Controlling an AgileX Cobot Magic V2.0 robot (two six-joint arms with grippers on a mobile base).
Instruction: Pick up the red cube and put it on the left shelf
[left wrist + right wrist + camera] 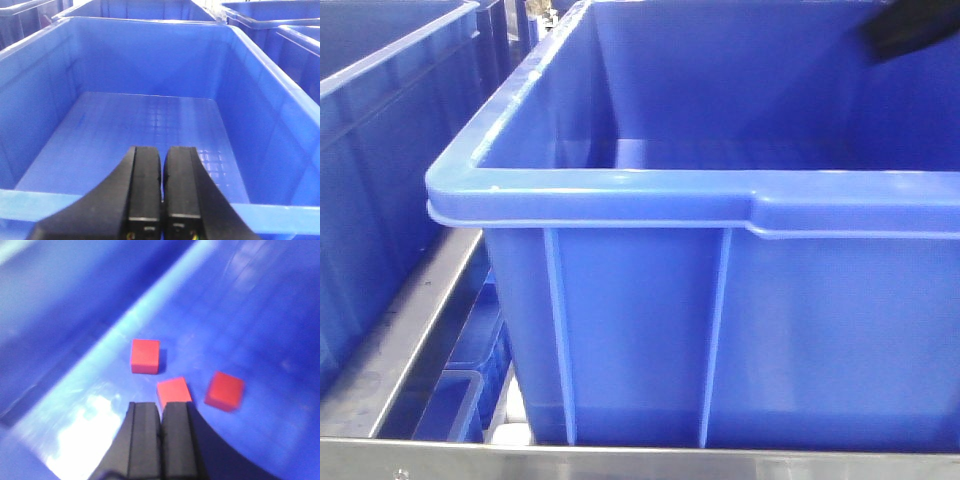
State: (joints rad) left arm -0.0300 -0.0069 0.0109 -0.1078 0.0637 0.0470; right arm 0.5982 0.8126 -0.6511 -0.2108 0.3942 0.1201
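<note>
Your right tool (161, 412), tips pressed together, hovers over three red cubes on the blue bin floor (260, 315); the nearest cube (172, 391) at twelve o'clock awaits: spread, then descend.

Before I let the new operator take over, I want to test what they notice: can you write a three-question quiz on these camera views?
1. How many red cubes lie on the crate floor in the right wrist view?
2. True or false: the blue crate under the left gripper holds a red cube.
3. Which cube sits closest to the right gripper? A) the far left cube B) the middle cube C) the right cube

Key:
1. Three.
2. False; its floor shows bare.
3. B. It lies just beyond the shut fingertips, ungrasped.
</note>
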